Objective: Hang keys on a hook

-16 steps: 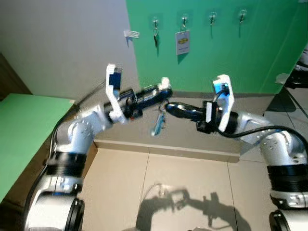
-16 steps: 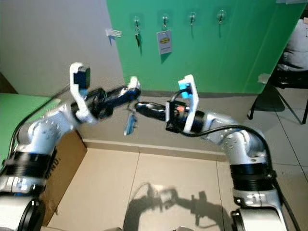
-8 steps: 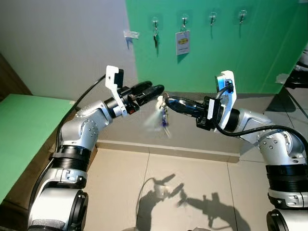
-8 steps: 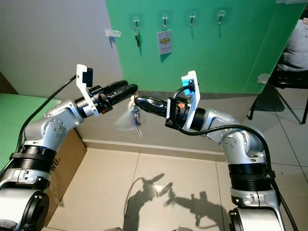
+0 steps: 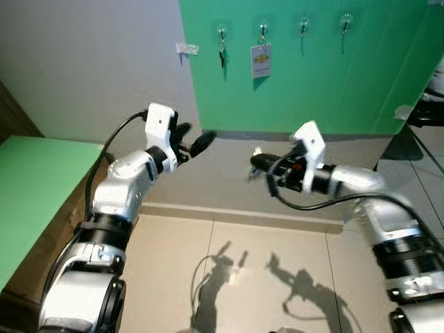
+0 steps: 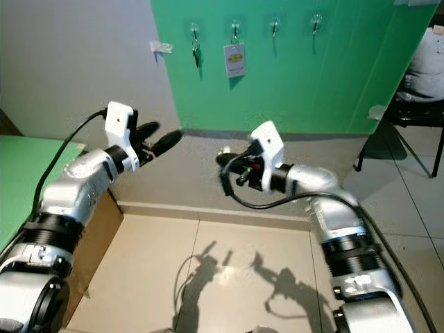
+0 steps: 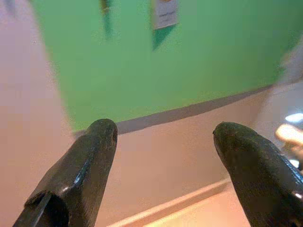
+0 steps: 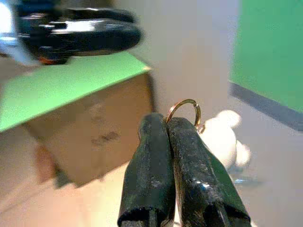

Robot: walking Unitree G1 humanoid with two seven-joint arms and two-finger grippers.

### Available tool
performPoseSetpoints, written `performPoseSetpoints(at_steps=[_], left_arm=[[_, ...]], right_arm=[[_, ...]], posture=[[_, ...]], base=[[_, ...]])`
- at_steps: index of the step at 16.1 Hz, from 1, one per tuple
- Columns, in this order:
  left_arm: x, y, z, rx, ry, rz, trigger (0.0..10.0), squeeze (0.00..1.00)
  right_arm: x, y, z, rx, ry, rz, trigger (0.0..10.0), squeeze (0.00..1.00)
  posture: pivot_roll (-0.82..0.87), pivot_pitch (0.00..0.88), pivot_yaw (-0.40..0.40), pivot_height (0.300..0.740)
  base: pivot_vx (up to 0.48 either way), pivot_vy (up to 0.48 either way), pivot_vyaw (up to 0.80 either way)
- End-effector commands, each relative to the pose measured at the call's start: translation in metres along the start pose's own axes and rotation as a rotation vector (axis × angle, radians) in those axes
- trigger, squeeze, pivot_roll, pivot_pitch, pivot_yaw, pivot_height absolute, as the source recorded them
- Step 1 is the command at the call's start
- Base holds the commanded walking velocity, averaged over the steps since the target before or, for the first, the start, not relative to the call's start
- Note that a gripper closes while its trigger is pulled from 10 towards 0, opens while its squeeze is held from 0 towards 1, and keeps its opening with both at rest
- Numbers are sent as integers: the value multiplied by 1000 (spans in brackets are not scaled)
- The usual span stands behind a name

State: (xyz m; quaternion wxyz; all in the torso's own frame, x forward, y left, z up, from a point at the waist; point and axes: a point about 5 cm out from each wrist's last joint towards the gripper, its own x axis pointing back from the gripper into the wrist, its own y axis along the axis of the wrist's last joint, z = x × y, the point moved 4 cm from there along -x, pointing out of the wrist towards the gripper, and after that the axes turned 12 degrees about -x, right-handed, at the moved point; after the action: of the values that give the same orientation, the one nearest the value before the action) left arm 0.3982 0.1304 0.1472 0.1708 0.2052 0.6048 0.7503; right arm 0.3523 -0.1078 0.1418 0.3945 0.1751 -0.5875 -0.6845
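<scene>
The keys (image 8: 222,142), on a gold ring (image 8: 183,109) with a pale fob, are pinched between the closed fingers of the right claw (image 5: 255,164), held in mid-air at the centre of the head views, well below the row of four hooks (image 5: 262,29) on the green wall (image 5: 347,76) at 12 o'clock. The left claw (image 5: 198,142) hangs at 9 o'clock of the keys, apart from them, fingers spread wide and empty. Two hooks already carry a key and a tag (image 5: 260,60).
</scene>
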Motion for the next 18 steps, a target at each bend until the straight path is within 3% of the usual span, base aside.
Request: performPoseSetpoints(at_steps=[1, 2, 3, 4, 5, 7, 8, 10, 11, 13, 15, 17, 18], left_arm=[[6, -10, 6, -128, 82, 41, 10000, 0], [10, -12, 8, -197, 132, 41, 10000, 0], [11, -13, 9, -213, 146, 40, 10000, 0], [22, -17, 14, -242, 245, 26, 10000, 0], [26, -20, 13, -230, 286, 19, 10000, 0], [40, -25, 7, -217, 390, -14, 10000, 0], [47, -25, 4, -209, 440, -34, 10000, 0], [51, -28, -9, -152, 439, -52, 10000, 0], [51, -28, -16, -164, 426, -54, 10000, 0], [60, -34, -15, -99, 469, -53, 10000, 0], [82, -49, -17, -87, 508, -27, 10000, 0], [111, -83, -31, -139, 479, 63, 10000, 0], [115, -87, -32, -141, 474, 72, 10000, 0]], right_arm=[[-4, -1, -13, 35, -142, -39, 0, 0], [-5, -2, -26, 76, -272, -64, 0, 0], [-5, -2, -29, 101, -307, -71, 0, 0], [6, 4, -51, 165, -547, -166, 0, 0], [13, 4, -57, 175, -632, -199, 0, 0], [26, 1, -58, 274, -772, -269, 0, 0], [33, 6, -54, 385, -824, -319, 0, 0], [40, 5, -52, 463, -872, -356, 0, 0], [41, 1, -55, 447, -893, -350, 0, 0], [49, -1, -56, 341, -911, -408, 0, 47], [58, -7, -53, 262, -905, -459, 0, 35], [75, -38, -49, 195, -907, -434, 0, 0], [78, -45, -46, 181, -894, -422, 0, 4]], posture=[[-210, 0, 92, 740], [-208, 0, 98, 740], [-208, 0, 98, 740], [-199, 0, 105, 740], [-196, 0, 107, 740], [-193, 0, 115, 740], [-190, 0, 116, 740], [-184, 0, 113, 740], [-184, 0, 111, 740], [-193, 0, 108, 740], [-192, 0, 97, 740], [-183, 0, 91, 740], [-182, 0, 89, 740]], base=[[0, 0, 0], [0, 0, 0], [0, 0, 0], [0, 0, 0], [0, 0, 0], [0, 0, 0], [0, 0, 0], [0, 0, 0], [0, 0, 0], [0, 0, 0], [0, 0, 0], [0, 0, 0], [0, 0, 0]])
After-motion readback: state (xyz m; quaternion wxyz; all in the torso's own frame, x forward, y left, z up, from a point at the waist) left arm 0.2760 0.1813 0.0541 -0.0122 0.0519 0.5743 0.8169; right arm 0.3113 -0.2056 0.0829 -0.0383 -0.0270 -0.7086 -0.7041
